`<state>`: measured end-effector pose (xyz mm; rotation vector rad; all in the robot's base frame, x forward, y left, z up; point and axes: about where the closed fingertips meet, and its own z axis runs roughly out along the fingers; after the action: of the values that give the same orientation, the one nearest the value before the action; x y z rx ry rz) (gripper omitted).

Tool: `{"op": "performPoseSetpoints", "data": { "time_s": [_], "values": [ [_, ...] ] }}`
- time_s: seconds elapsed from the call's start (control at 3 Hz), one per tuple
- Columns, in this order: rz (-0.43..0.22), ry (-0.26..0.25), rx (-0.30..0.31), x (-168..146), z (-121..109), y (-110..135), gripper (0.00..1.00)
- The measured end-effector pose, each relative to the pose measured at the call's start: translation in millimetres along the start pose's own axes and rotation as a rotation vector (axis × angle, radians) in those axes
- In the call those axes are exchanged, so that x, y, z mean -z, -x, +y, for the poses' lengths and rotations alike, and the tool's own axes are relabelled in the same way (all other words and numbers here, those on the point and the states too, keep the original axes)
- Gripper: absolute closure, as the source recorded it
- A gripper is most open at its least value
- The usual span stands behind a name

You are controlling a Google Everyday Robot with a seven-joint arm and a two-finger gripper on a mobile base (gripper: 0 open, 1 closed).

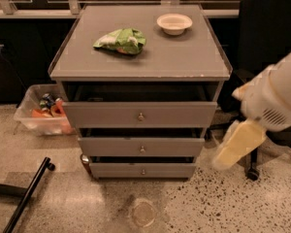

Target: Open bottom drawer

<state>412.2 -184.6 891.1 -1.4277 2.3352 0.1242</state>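
Observation:
The grey cabinet [140,57] has three drawers. The bottom drawer [111,170] has the narrowest, shortest front, just above the floor, with one small round metal knob [143,171]. Its front sits set back under the middle drawer [111,146], with a dark gap above it. My white arm [276,101] comes in from the right. Its cream-coloured end, the gripper [229,155], hangs blurred to the right of the cabinet, level with the middle drawer. It is apart from the drawer fronts and well right of the knob.
A green snack bag [121,40] and a white bowl [174,23] lie on the cabinet top. A clear bin [31,120] with cans stands at the left on the floor. A black office chair [266,42] is behind my arm at the right. A black bar [29,193] lies at the lower left.

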Motion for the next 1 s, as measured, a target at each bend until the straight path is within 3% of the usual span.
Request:
{"op": "performPoseSetpoints", "data": {
  "time_s": [0.33,0.67,1.0],
  "values": [
    [-0.063,0.045,-0.110,-59.5,36.9,-6.4,0.00],
    [-0.039,0.088,-0.203,-140.7,68.7,-19.2,0.00],
    [-0.025,0.076,-0.298,-163.1,79.3,-36.2,0.00]
  ]
}}
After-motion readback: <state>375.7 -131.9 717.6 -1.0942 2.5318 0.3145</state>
